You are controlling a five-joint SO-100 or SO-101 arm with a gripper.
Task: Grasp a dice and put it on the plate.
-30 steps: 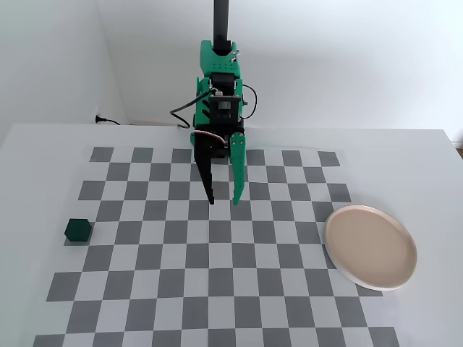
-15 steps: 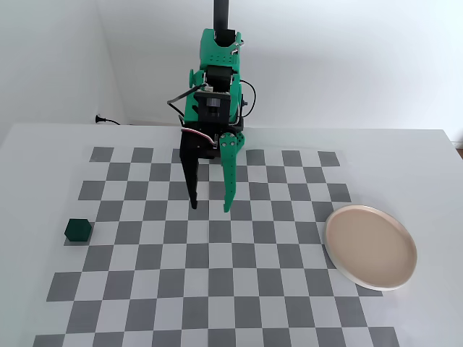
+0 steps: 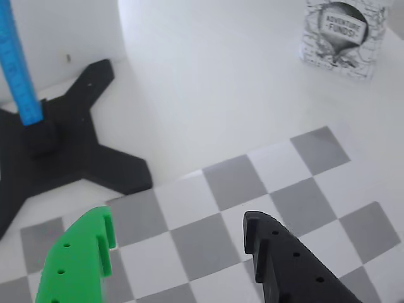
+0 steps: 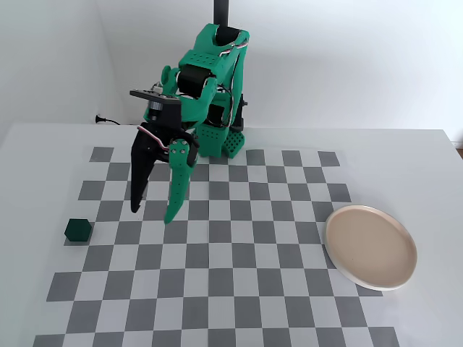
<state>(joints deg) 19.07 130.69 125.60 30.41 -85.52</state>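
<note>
Hovering above the checkered mat (image 4: 217,289), the gripper (image 4: 152,215) hangs with jaws spread and empty. The dice (image 4: 77,230) sits on the mat near the left edge in the fixed view, left of and slightly below the fingertips, apart. The plate (image 4: 370,247) lies far right.

White desk (image 4: 427,166) carries a grey-and-white checkered mat (image 4: 217,253). On the mat in the fixed view: dark green dice (image 4: 78,230) at the left edge, pale pinkish plate (image 4: 370,247) at the right edge, overhanging the mat, well apart from each other. Wrist view shows a black cross-shaped stand base (image 3: 63,158) resting on the desk beside the mat.
</note>
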